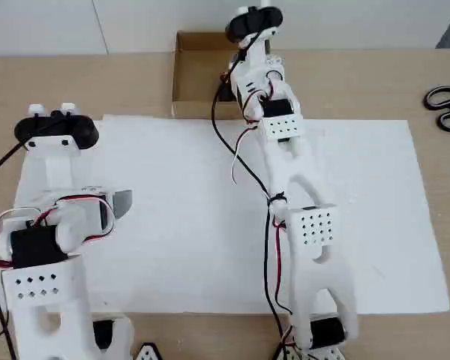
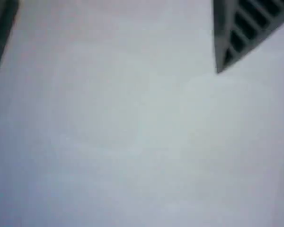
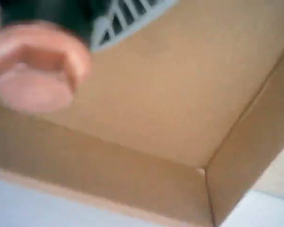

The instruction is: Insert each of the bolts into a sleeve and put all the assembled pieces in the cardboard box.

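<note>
**Two grippers: one pinching a copper-coloured piece over the box, one spread above the sheet**

Two arms are working here, and I am speaking for both. I am reaching my right arm from the near edge of the light wooden table (image 1: 97,82) out to the far side. There my right gripper (image 3: 71,33) is hanging inside the open brown cardboard box (image 1: 199,71). That box is sitting on the table at the far edge of the large white rectangular sheet (image 1: 187,225), just touching the sheet's border.

In the right wrist view I am pinching a blurred copper-coloured round piece (image 3: 35,66). It is lying right against my ribbed grey finger (image 3: 128,19) and hovering over the bare box floor, towards one inner corner. It is too blurred for me to tell whether it is a bolt, a sleeve or the two joined.

I am keeping my left arm folded at the near left, over the left part of the sheet and well apart from the box. My left gripper (image 2: 106,68) is pointing down at plain white sheet. Its two dark fingers are spread wide and are holding nothing between them.

Off the sheet, at the far right of the table, a pair of black-handled scissors (image 1: 446,109) is lying well away from both my arms.
</note>
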